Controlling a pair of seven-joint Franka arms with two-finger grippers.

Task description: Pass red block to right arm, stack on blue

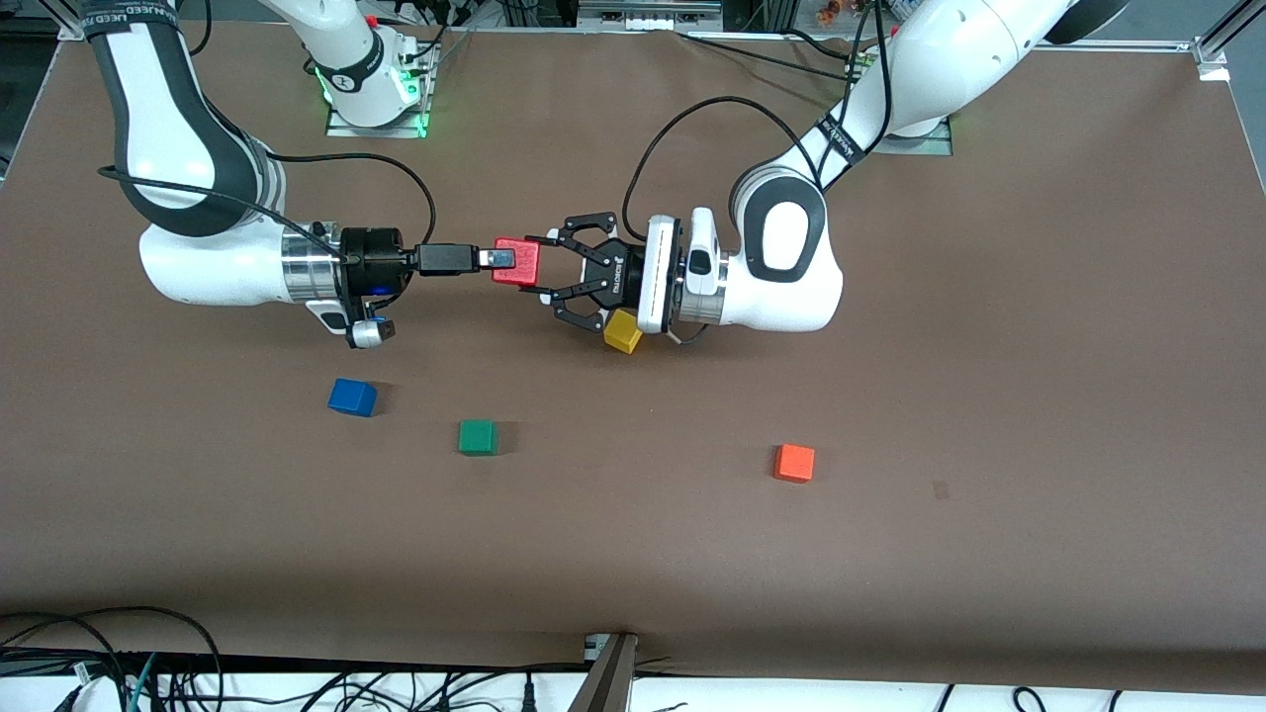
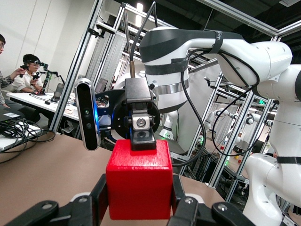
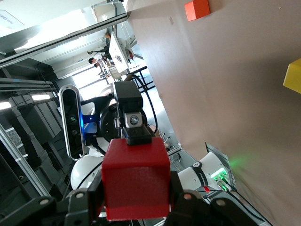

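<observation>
The red block [image 1: 524, 267] is held in the air over the bare middle of the table, between both grippers. My left gripper [image 1: 546, 267], with its black claw fingers, has its pads against two sides of the block [image 2: 138, 183]. My right gripper [image 1: 502, 259], slim and black, clamps the block with one narrow finger [image 2: 142, 137] on its upper face; the other finger is hidden below. In the right wrist view the block [image 3: 136, 183] sits tight between pads. The blue cube [image 1: 352, 397] lies on the table toward the right arm's end, below the right wrist.
A green cube [image 1: 477, 436] lies beside the blue one. An orange cube [image 1: 794, 462] [image 3: 197, 9] lies toward the left arm's end. A yellow cube [image 1: 623, 332] [image 3: 294, 75] lies on the table under the left gripper's hand.
</observation>
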